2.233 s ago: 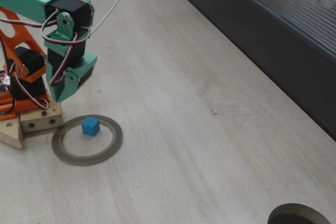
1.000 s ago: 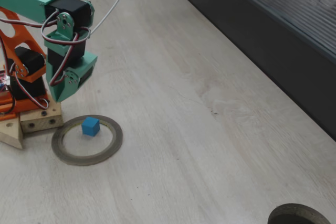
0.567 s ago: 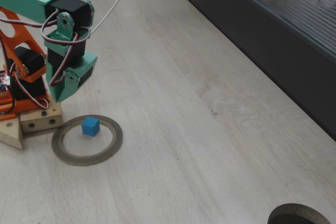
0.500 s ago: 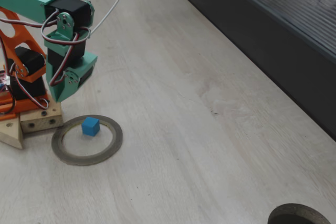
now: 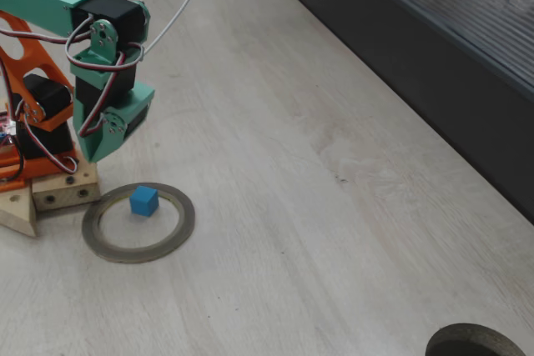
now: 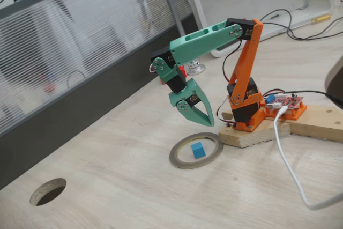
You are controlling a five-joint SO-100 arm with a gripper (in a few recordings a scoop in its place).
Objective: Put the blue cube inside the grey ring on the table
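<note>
Nothing has moved across the earlier frames: arm, cube and ring all sit where they were.

Blue cube (image 5: 143, 201) (image 6: 198, 150) is flat on the table (image 5: 275, 206) (image 6: 134, 186), inside the hole of the grey ring (image 5: 138, 223) (image 6: 196, 150). In both fixed views it sits clear of the ring's inner rim, not touching it. In a fixed view (image 5: 143, 201) it lies toward the far side of the hole.

Gripper (image 5: 98, 149) (image 6: 203, 123) hangs above the ring, tip pointing down, well clear of the cube and holding nothing. In the side-on fixed view the two green fingers (image 6: 188, 112) converge to meet at the tip, so the claw reads as closed and empty.

Arm base is orange, mounted on a wooden block (image 5: 50, 193) (image 6: 278, 124) just beside the ring: left of it in one fixed view, right of it in the other.

Dark grey ribbed panel (image 5: 434, 47) (image 6: 69, 79) runs along the far edge of the table. A round hole in the tabletop (image 5: 476, 343) (image 6: 48, 191) sits well apart from the ring. White cable (image 6: 292, 170) trails across the near right of the table.
</note>
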